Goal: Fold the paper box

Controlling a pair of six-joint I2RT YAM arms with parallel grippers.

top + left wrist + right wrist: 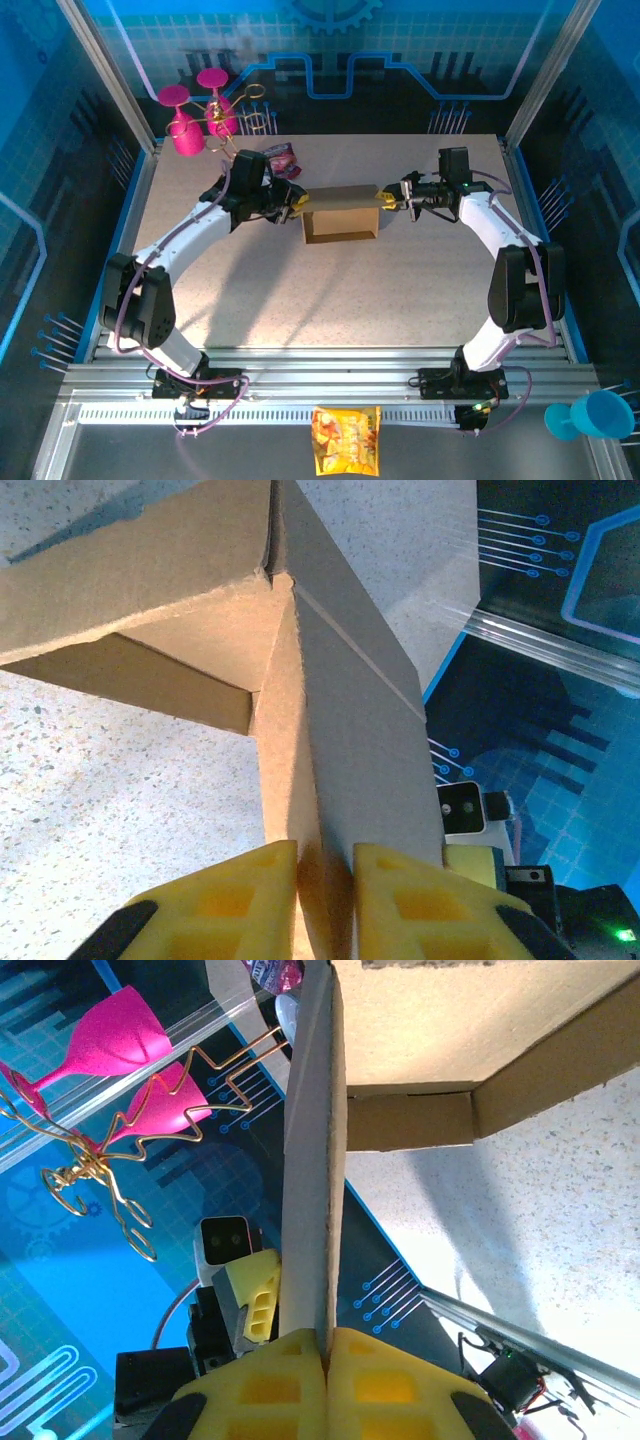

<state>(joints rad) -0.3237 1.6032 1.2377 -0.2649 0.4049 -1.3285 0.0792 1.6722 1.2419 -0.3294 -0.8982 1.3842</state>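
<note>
Yellow fingers of the left gripper are clamped on the left end of the paper box's long upper panel. Those of the right gripper are pinched tight on the right end of the same panel. The box sits mid-table, spanned between the two arms, with its open face toward the near edge.

Likely hazards:
- Each hold takes only a narrow strip of board, so a panel could slide out from between the pads if either arm pulls outward.
- Unequal motion of the arms would probably rack the box askew or bend a wall away from its scored line.
- A hard inward push might buckle the top panel.
- The left arm works close to the pink goblets at the far-left corner.

The box is plain brown corrugated board without markings. It is partly erected, with walls raised around a shallow hollow. The wrist views show inner flaps, a scored crease and a small gap at one corner seam.
</note>
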